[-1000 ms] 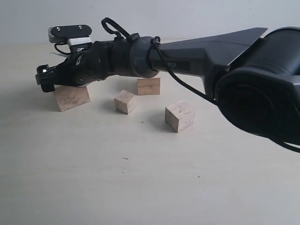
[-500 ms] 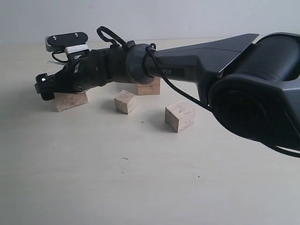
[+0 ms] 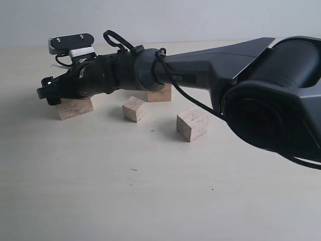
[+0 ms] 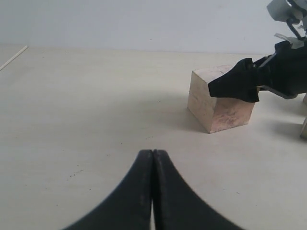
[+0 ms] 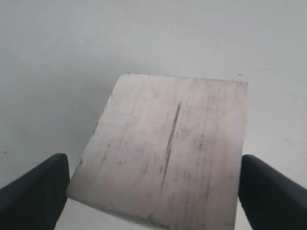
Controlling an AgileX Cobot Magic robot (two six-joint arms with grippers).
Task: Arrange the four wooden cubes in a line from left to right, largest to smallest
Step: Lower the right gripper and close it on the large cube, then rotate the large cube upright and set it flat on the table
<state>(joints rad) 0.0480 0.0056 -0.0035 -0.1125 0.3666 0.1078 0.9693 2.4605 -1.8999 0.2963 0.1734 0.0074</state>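
Straddled the big pale slit-marked wooden cube (image 5: 168, 153) with right fingers (image 5: 33, 187), couldn't tell if gripping tbh; had left fingers (image 4: 139, 191) pinched together.

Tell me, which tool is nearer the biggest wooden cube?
Right. The right tool straddles the largest cube, one finger each side; the left tool sits apart from it.

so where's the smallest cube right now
In the exterior view the smallest cube sits left of centre, between the largest cube and the cube nearest the camera.

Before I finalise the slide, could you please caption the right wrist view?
Right end effector straddling a slit-marked wooden cube on the pale table.
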